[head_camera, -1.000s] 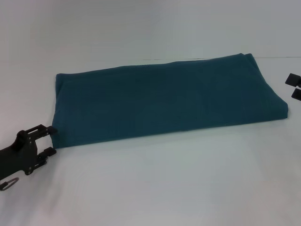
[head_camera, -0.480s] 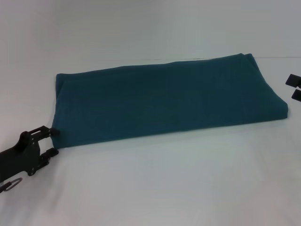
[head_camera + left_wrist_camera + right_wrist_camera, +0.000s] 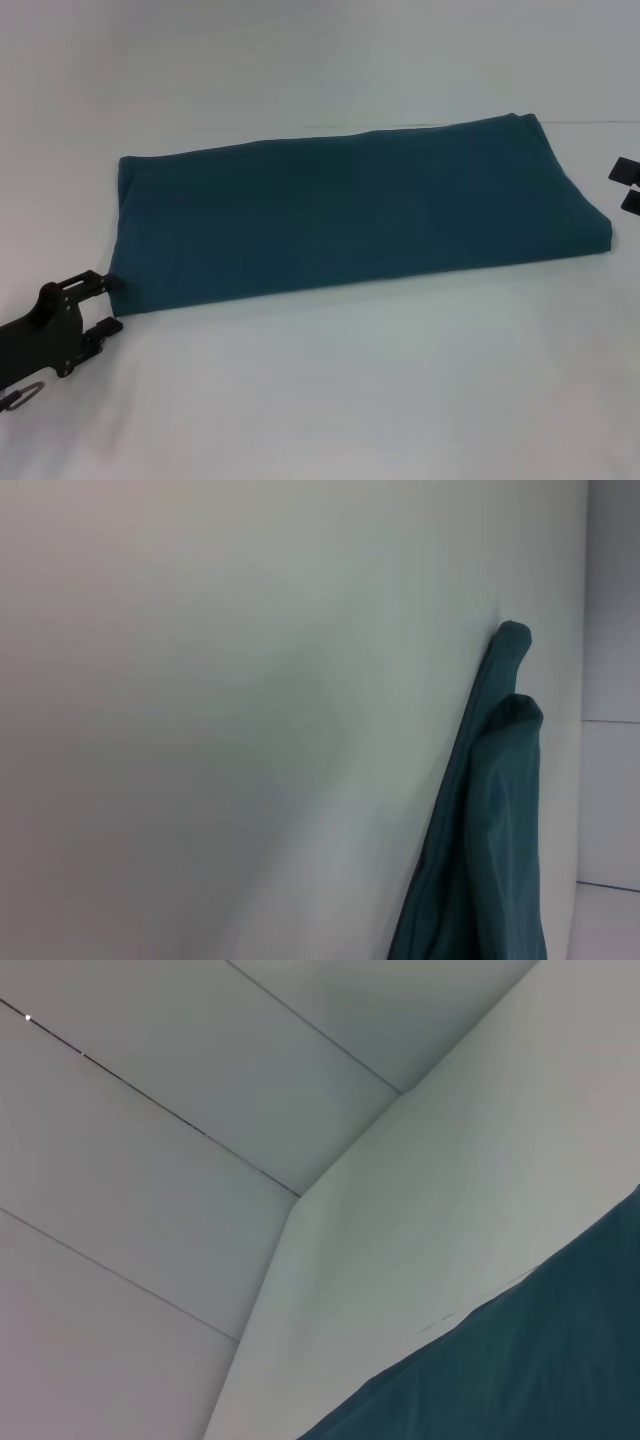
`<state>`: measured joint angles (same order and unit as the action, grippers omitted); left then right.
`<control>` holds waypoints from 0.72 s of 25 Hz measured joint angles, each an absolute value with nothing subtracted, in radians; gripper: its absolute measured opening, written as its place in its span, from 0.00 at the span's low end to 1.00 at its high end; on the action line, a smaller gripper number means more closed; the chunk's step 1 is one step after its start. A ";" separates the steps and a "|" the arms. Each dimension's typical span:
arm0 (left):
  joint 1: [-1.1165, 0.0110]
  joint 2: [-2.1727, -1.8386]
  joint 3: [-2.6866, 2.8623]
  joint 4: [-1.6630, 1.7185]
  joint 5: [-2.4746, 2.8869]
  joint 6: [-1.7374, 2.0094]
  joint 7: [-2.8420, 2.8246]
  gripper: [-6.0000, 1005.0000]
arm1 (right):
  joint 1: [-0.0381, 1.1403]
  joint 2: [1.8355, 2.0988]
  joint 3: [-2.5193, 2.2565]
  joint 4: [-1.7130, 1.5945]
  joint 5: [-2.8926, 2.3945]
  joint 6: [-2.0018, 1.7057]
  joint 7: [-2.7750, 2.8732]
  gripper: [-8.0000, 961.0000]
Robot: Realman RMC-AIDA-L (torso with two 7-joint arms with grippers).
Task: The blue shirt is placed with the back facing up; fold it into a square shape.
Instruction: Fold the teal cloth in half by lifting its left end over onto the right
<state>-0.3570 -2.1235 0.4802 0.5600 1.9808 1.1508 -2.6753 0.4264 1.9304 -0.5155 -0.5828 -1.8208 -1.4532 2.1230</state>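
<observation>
— While the blue shirt (image 3: 350,210) lies folded into a long band across the white table (image 3: 350,400), where exactly does it sit?

— It stretches from the robot's left, nearer the front, toward the far right, flat on the tabletop, layers stacked. In the left wrist view the shirt (image 3: 490,850) shows edge-on, two rounded folds one upon the other.

— And the left gripper (image 3: 112,302)?

— Low at the left, right at the shirt's near-left corner. Its two black fingers (image 3: 104,281) are spread apart, the upper tip just touching or just beside the fabric edge; I can't say which. Nothing is pinched between them.

— The right gripper (image 3: 626,185)?

— Only its tips peek in at the right edge of the head view, just beside the shirt's right end, apart from the cloth. The two black pads sit with a gap between them, so spread, holding nothing.

— What does the right wrist camera give us?

— A corner of teal fabric (image 3: 520,1370) against the pale table, and wall panels beyond.
</observation>
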 joint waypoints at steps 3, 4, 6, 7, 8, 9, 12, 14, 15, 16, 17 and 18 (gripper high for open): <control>-0.359 -2.123 0.480 0.559 1.981 1.148 -2.675 0.64 | 0.426 1.930 -0.515 -0.583 -1.821 -1.454 2.123 0.97; -0.360 -2.123 0.481 0.558 1.981 1.146 -2.675 0.64 | 0.426 1.930 -0.515 -0.583 -1.821 -1.454 2.123 0.97; -0.368 -2.123 0.484 0.552 1.981 1.133 -2.673 0.64 | 0.426 1.930 -0.515 -0.583 -1.821 -1.454 2.123 0.97; -0.373 -2.123 0.484 0.548 1.981 1.126 -2.671 0.64 | 0.426 1.930 -0.515 -0.583 -1.821 -1.454 2.123 0.97; -0.378 -2.123 0.485 0.545 1.981 1.120 -2.670 0.64 | 0.426 1.930 -0.515 -0.583 -1.821 -1.454 2.123 0.97; -0.383 -2.123 0.485 0.542 1.981 1.113 -2.669 0.64 | 0.426 1.930 -0.515 -0.583 -1.821 -1.454 2.123 0.97; -0.395 -2.123 0.486 0.540 1.982 1.099 -2.668 0.64 | 0.425 1.930 -0.510 -0.583 -1.821 -1.454 2.123 0.97; -0.403 -2.123 0.489 0.536 1.983 1.091 -2.668 0.64 | 0.425 1.930 -0.509 -0.583 -1.821 -1.454 2.123 0.97; -0.407 -2.123 0.491 0.533 1.983 1.088 -2.668 0.64 | 0.425 1.930 -0.508 -0.583 -1.821 -1.454 2.123 0.97; -0.412 -2.123 0.494 0.528 1.983 1.085 -2.668 0.64 | 0.425 1.930 -0.508 -0.583 -1.821 -1.455 2.122 0.97; -0.419 -2.121 0.499 0.520 1.983 1.081 -2.668 0.64 | 0.425 1.930 -0.507 -0.583 -1.821 -1.455 2.122 0.97; -0.425 -2.120 0.504 0.514 1.983 1.077 -2.668 0.64 | 0.425 1.930 -0.507 -0.583 -1.821 -1.455 2.121 0.97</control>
<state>-0.4255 -2.1204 0.5039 0.5136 1.9832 1.0774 -2.6676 0.4248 1.9298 -0.5068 -0.5828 -1.8208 -1.4551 2.1213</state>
